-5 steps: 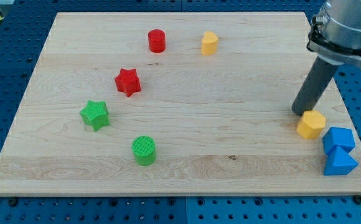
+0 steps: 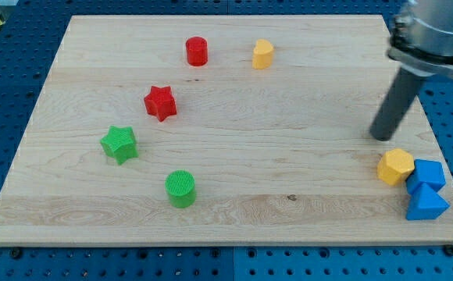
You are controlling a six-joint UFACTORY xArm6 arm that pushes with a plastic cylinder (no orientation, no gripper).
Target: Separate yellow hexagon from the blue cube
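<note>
The yellow hexagon (image 2: 396,166) lies near the view's right edge and touches the left side of the blue cube (image 2: 427,174). A blue triangular block (image 2: 426,204) sits right below the cube. My tip (image 2: 381,136) is on the board just above and slightly left of the yellow hexagon, a small gap apart from it.
A second yellow block (image 2: 262,54) and a red cylinder (image 2: 197,51) lie near the view's top. A red star (image 2: 160,102), a green star (image 2: 119,144) and a green cylinder (image 2: 180,188) lie on the left half. The board's right edge (image 2: 445,148) runs close to the blue blocks.
The yellow hexagon has slid down and right until it touches the blue cube. My tip has shifted slightly right and now stands apart from the hexagon.
</note>
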